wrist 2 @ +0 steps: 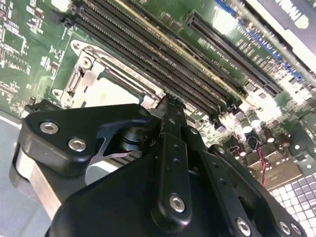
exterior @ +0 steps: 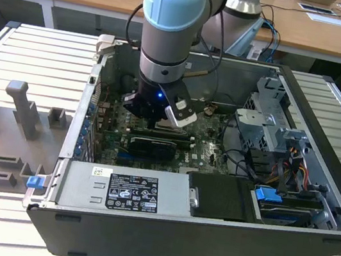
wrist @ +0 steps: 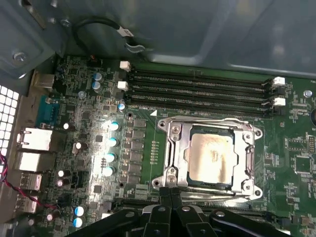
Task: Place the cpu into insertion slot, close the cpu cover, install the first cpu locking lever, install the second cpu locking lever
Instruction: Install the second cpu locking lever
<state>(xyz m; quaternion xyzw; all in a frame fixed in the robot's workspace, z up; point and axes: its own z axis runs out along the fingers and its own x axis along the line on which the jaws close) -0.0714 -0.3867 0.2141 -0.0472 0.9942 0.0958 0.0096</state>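
We see the cpu seated in the insertion slot, with the cpu cover down around it. The gripper hovers at the slot's edge, jaws pressed together, holding nothing.

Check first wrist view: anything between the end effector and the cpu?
In the first wrist view, only the cpu cover's silvery frame edge lies between the end effector and the cpu, which sits inside the cover's window.

No legible text anywhere. Black label on the power supply at the case's front edge carries print and certification-type marks, too small to read. Partial white lettering on a black part is cut off.
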